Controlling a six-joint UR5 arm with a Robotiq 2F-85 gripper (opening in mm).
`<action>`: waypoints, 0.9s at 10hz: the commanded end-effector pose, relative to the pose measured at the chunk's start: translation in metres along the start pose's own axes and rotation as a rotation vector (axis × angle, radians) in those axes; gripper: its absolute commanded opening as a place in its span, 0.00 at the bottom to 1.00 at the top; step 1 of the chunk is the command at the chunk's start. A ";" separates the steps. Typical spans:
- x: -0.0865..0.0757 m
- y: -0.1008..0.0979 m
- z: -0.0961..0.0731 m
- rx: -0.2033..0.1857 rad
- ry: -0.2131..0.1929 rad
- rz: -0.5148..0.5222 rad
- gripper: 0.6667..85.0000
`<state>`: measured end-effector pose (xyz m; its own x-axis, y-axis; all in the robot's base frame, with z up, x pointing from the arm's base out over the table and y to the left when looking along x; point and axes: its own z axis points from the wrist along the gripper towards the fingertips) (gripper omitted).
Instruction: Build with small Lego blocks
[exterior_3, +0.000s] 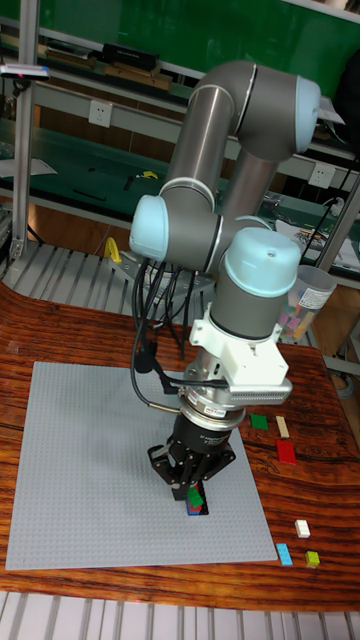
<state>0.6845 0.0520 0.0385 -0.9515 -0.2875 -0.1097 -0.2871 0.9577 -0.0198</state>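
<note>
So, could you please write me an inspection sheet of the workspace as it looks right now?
Surface: wooden table carrying a large grey baseplate.
Job's things: small build of red and green bricks on the baseplate under the gripper; loose bricks on the wood to the right: green, cream, red, white, blue, lime.
Clutter: clear container of bricks at the table's back right.
Grippers: gripper down at the build; whether it grips a brick cannot be told.
Cables: black cable looping from the arm to the wrist.
Surroundings: shelving with green surfaces behind, wall sockets.
</note>
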 end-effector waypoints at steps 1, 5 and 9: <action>0.004 0.000 0.002 -0.013 -0.010 0.015 0.01; 0.010 0.004 -0.001 -0.040 0.020 -0.015 0.01; 0.013 -0.004 0.002 -0.013 0.017 -0.016 0.01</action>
<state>0.6753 0.0460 0.0363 -0.9464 -0.3099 -0.0913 -0.3098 0.9507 -0.0156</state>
